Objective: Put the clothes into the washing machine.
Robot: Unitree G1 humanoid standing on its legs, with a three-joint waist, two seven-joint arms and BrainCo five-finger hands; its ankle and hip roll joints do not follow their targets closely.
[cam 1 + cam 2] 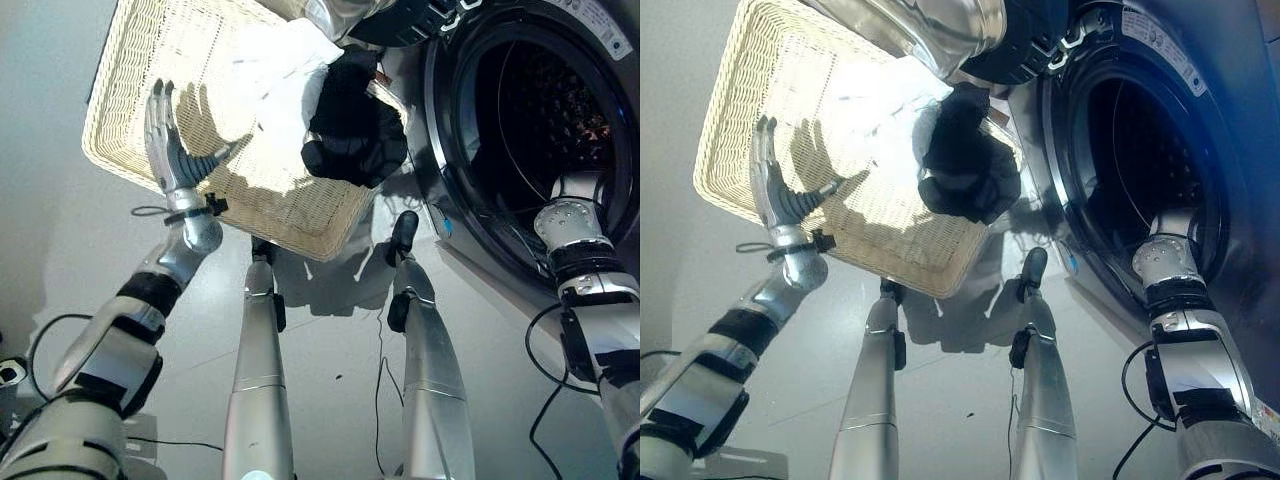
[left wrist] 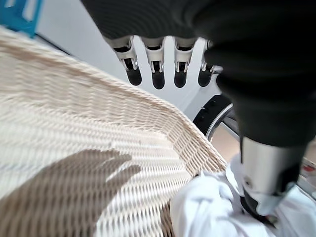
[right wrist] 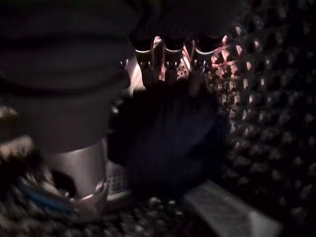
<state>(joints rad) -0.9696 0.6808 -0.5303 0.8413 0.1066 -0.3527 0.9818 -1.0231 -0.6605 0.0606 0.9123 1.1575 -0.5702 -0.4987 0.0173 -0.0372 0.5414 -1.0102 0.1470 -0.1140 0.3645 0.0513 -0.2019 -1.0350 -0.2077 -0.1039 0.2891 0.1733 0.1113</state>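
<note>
Reaching into the washing machine [image 1: 540, 130], the right robot hand [image 3: 168, 59] is seen in its wrist view inside the perforated drum [image 3: 266, 98], its fingers open by a dark garment [image 3: 168, 143]. The left robot hand [image 1: 165, 135] is held with fingers straight over the wicker basket [image 1: 150, 60], touching nothing. A white garment [image 1: 285, 70] and a black garment [image 1: 352, 120] are left in the basket. Print on the machine cannot be read.

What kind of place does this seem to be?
Probably a laundry corner: a front-loading washing machine with an open round door stands by a shallow cream wicker basket on a pale floor, holding white cloth and a black garment.
</note>
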